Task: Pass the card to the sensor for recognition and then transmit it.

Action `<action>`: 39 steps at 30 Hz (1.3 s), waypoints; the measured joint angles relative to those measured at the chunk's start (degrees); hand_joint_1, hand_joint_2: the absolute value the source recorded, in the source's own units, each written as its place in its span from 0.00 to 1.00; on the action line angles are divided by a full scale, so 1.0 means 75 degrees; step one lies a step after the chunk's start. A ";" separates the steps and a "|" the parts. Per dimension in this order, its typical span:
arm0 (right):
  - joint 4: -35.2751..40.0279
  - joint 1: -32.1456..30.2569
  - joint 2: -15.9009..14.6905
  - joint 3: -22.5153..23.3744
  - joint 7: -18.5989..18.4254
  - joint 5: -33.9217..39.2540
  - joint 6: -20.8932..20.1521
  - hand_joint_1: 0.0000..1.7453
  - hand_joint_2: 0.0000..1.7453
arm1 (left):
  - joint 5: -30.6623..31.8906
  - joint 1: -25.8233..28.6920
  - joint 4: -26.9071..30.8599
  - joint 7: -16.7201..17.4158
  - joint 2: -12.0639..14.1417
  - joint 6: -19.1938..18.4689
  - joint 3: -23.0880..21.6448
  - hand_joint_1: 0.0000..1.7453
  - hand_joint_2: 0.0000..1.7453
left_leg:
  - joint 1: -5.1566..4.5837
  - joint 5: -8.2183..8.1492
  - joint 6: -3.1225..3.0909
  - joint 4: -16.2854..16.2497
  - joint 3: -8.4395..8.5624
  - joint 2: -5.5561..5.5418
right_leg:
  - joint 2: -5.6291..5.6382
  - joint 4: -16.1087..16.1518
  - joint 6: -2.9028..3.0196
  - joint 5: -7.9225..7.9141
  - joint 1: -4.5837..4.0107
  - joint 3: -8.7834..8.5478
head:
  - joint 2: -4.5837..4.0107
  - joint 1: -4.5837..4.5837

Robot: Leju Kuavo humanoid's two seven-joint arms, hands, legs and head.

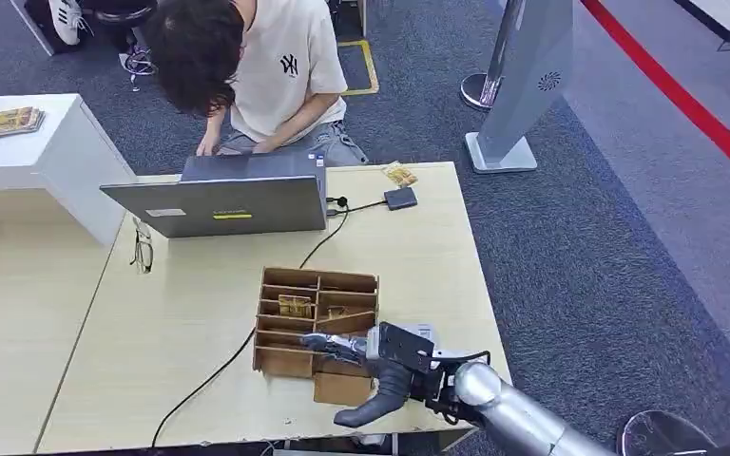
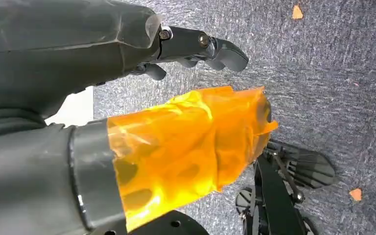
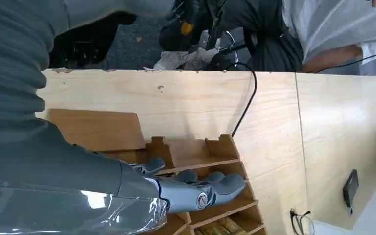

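A wooden divider box (image 1: 316, 282) stands near the table's front edge, with gold-patterned cards (image 1: 295, 306) lying in its middle compartments. My right hand (image 1: 373, 365) reaches over the box's near right corner, fingers stretched over the compartments, thumb hanging down, holding nothing. In the right wrist view its fingers (image 3: 196, 188) hover above the box (image 3: 191, 149), with cards (image 3: 221, 227) just beyond them. A small black sensor (image 1: 400, 198) lies at the table's far right, another card (image 1: 399, 175) beside it. My left hand (image 2: 127, 112) hangs over grey carpet, empty, its thumb wrapped in orange tape.
A person sits behind an open laptop (image 1: 219, 204) at the table's far side. A black cable (image 1: 211, 375) runs from the sensor across the table to its front edge. Glasses (image 1: 142, 247) lie left of the laptop. A small cardboard block (image 1: 342, 388) sits under my right hand.
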State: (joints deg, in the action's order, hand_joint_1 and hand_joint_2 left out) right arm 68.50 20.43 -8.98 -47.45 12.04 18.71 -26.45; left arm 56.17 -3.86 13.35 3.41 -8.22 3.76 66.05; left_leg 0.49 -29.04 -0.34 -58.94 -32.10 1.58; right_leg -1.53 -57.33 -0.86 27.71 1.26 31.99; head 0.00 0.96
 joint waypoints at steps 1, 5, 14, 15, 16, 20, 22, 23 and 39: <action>-0.0015 0.0004 -0.0012 0.0000 0.0014 0.0047 -0.0009 0.73 1.00 | 0.0000 0.0001 -0.0003 0.0000 0.0000 -0.0006 0.0000 0.00 0.00 | 0.0000 0.0000 0.0000 0.0000 0.0000 0.0000 | 0.0000 0.0000 0.0000 0.0000 0.0000 0.0000 | 0.0000 0.0000; -0.0064 0.0018 -0.0056 0.0000 0.0029 0.0091 -0.0102 0.56 1.00 | -0.0003 0.0001 -0.0003 0.0000 0.0000 -0.0017 0.0000 0.00 0.00 | 0.0000 0.0000 0.0000 0.0000 0.0000 0.0000 | 0.0000 0.0000 0.0000 0.0000 0.0000 0.0000 | 0.0000 0.0000; -0.0143 0.0076 -0.0093 -0.0067 0.0023 0.0094 -0.0172 0.52 1.00 | -0.0015 0.0001 -0.0003 0.0000 0.0000 -0.0032 0.0000 0.00 0.00 | 0.0000 0.0000 0.0000 0.0000 0.0000 0.0000 | 0.0000 0.0000 0.0000 0.0000 0.0000 0.0000 | 0.0000 0.0000; -0.0152 0.0086 -0.0105 -0.0085 0.0020 0.0094 -0.0198 0.51 1.00 | -0.0017 0.0001 -0.0003 0.0003 0.0000 -0.0035 0.0000 0.00 0.00 | 0.0000 0.0000 0.0000 0.0000 0.0000 0.0000 | 0.0000 0.0000 0.0000 0.0000 0.0000 0.0000 | 0.0000 0.0000; -0.0163 0.0099 -0.0114 -0.0111 0.0020 0.0094 -0.0225 0.47 1.00 | -0.0017 0.0001 -0.0003 0.0000 0.0000 -0.0041 0.0000 0.00 0.00 | 0.0000 0.0000 0.0000 0.0000 0.0000 0.0000 | 0.0000 0.0000 0.0000 0.0000 0.0000 0.0000 | 0.0000 0.0000; -0.0230 0.0160 -0.0149 -0.0221 0.0017 0.0073 -0.0248 0.18 1.00 | -0.0026 0.0001 -0.0003 0.0000 0.0000 -0.0061 0.0000 0.00 0.00 | 0.0000 0.0000 0.0000 0.0000 0.0000 0.0000 | 0.0000 0.0000 0.0000 0.0000 0.0000 0.0000 | 0.0000 0.0000; -0.0268 0.0205 -0.0178 -0.0286 0.0017 0.0044 -0.0268 0.25 1.00 | -0.0026 0.0002 -0.0003 0.0000 0.0000 -0.0073 0.0000 0.00 0.00 | 0.0000 0.0000 0.0000 0.0000 0.0000 0.0000 | 0.0000 0.0000 0.0000 0.0000 0.0000 -0.0001 | 0.0000 0.0000; -0.0292 0.0234 -0.0195 -0.0338 0.0017 0.0018 -0.0283 0.25 1.00 | -0.0026 0.0002 -0.0003 0.0000 0.0000 -0.0085 0.0000 0.00 0.00 | 0.0000 0.0000 0.0000 0.0000 0.0000 0.0000 | 0.0000 0.0000 0.0000 0.0000 0.0000 -0.0001 | 0.0000 -0.0003; -0.0560 0.0571 -0.0382 -0.0784 0.0044 -0.0183 -0.0396 0.74 1.00 | -0.0067 0.0001 -0.0006 0.0000 0.0003 -0.0111 0.0000 0.00 0.00 | 0.0000 0.0000 0.0000 -0.0001 0.0000 0.0000 | 0.0000 0.0000 0.0000 -0.0001 0.0000 -0.0001 | 0.0000 0.0000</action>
State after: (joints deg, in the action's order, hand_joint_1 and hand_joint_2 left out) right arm 64.30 24.71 -11.85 -53.33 12.37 17.33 -29.42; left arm 55.67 -3.85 13.31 3.41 -8.20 2.93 66.05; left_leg 0.49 -29.04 -0.34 -58.94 -32.09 1.58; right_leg -1.53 -57.33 -0.86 27.71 1.26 31.98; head 0.00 0.96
